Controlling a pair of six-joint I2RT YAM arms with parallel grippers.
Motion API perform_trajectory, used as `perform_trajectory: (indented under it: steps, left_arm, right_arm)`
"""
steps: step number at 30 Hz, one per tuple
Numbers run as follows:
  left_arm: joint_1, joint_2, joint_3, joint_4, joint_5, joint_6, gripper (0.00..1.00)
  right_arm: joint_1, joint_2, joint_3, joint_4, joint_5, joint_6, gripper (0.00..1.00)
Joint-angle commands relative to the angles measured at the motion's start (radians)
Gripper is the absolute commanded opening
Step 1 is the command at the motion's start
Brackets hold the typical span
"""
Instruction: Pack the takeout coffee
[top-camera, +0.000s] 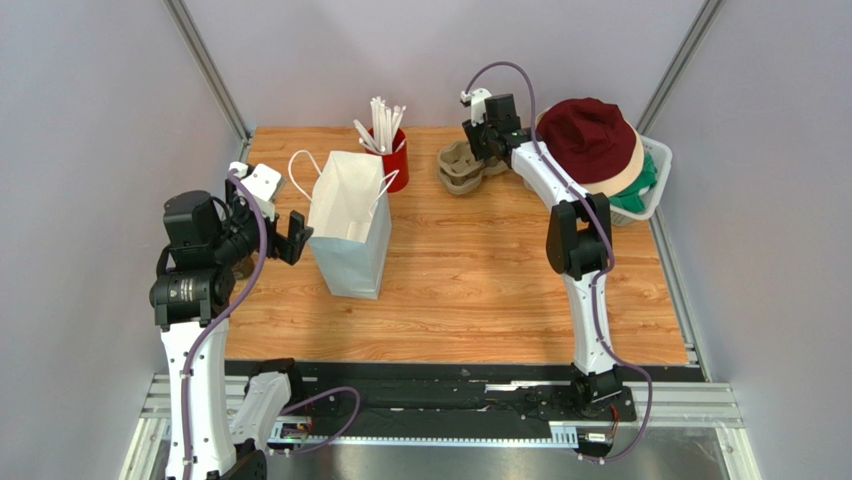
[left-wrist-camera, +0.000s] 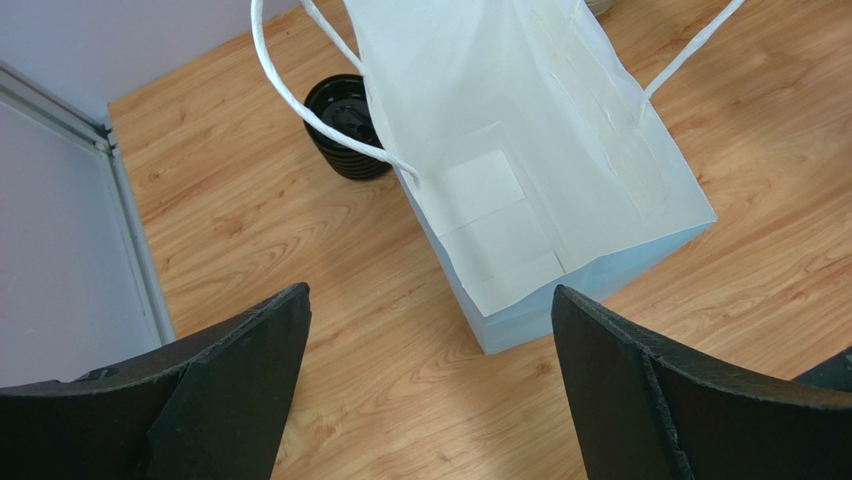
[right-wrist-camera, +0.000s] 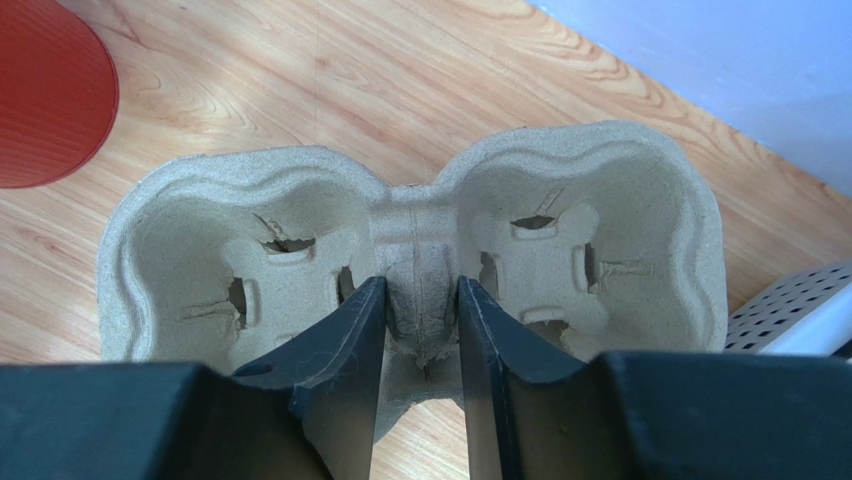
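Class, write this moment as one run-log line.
left claw: open, facing white paper bag | right claw: astride cup carrier centre ridge, grip unclear | bag: upright, top open | carrier wells: empty

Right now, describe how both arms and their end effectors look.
The left arm and right arm have white link shells, black cylindrical joints and a looping purple cable each. The left end effector and right end effector carry matte black tapered fingers, with a white camera block at each wrist.

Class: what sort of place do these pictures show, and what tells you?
Probably a robot test cell staged as a takeaway counter: walled wooden table, white paper bag, pulp cup carrier, red cup of straws.
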Motion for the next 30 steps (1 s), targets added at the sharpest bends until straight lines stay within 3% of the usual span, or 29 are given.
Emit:
perform_trajectory:
  steps: [1,13,30]
  left_arm:
    - [0.01,-0.011,-0.001,0.024,0.027,-0.01,0.99]
    - [0.013,-0.005,-0.002,0.026,0.027,-0.011,0.99]
    - [0.018,-0.019,-0.013,0.029,0.033,-0.013,0.99]
  right_arm:
    - [0.004,-0.035,0.013,0.023,0.006,0.002,0.35]
    - [0.022,-0.136,-0.068,0.024,-0.077,0.051,0.31]
    - [0.067,-0.184,-0.234,0.148,-0.028,0.053,0.31]
